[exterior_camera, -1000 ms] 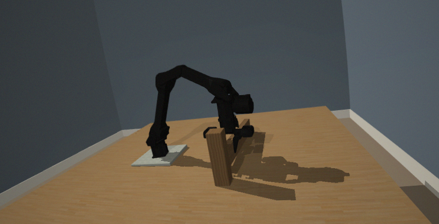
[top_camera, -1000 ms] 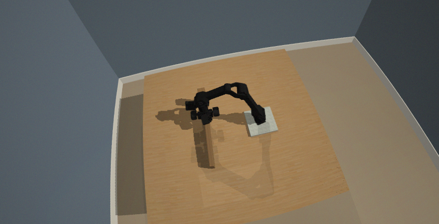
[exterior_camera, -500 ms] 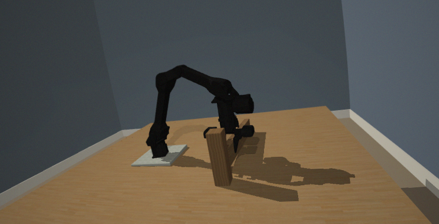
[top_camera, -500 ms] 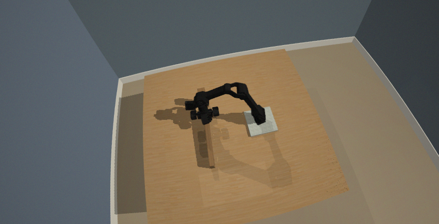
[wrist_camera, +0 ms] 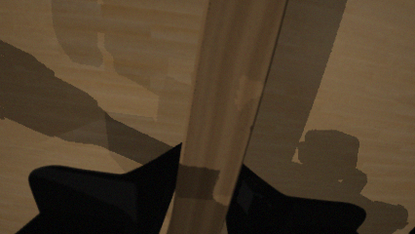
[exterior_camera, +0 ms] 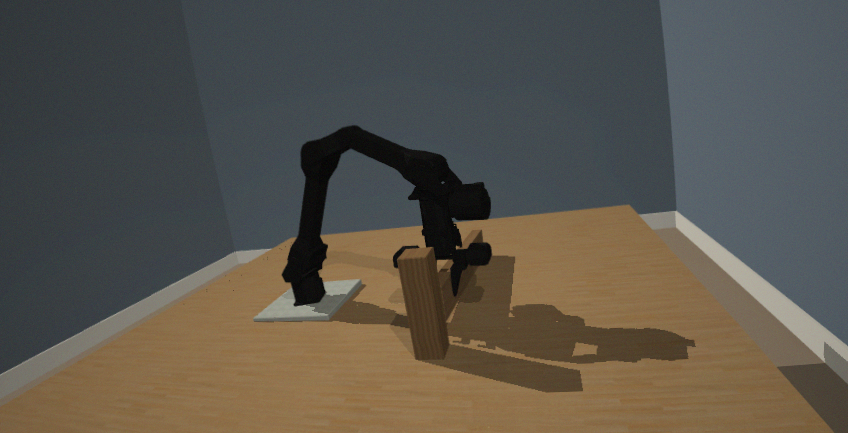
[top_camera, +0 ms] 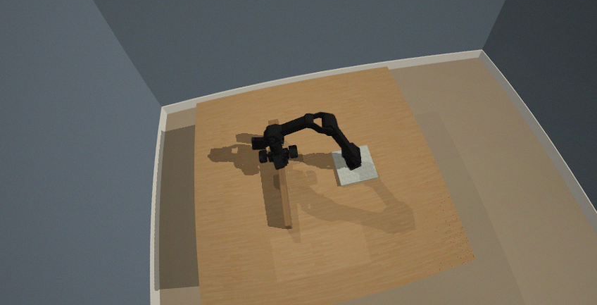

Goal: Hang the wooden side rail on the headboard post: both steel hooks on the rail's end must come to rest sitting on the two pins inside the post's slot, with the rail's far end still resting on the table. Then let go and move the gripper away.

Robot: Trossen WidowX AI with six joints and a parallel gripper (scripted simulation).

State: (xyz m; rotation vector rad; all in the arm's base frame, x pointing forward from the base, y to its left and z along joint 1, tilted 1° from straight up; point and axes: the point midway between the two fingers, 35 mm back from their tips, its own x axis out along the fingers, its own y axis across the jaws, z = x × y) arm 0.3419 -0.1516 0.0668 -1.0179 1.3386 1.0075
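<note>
Gripping the rail [top_camera: 285,201] [exterior_camera: 463,280] [wrist_camera: 229,93], the gripper [top_camera: 279,163] [exterior_camera: 439,286] [wrist_camera: 203,149] has its 2 fingers on opposite sides. The post [exterior_camera: 423,306] stands upright near it.

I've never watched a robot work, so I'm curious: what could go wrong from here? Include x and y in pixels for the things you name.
The gripper [top_camera: 279,164] [exterior_camera: 441,280] [wrist_camera: 203,149] is shut on the rail [top_camera: 284,193] [wrist_camera: 229,73]; it might slip or twist there. The post [exterior_camera: 423,303] hides the hooks and pins, so letting go could drop an unseated end.
</note>
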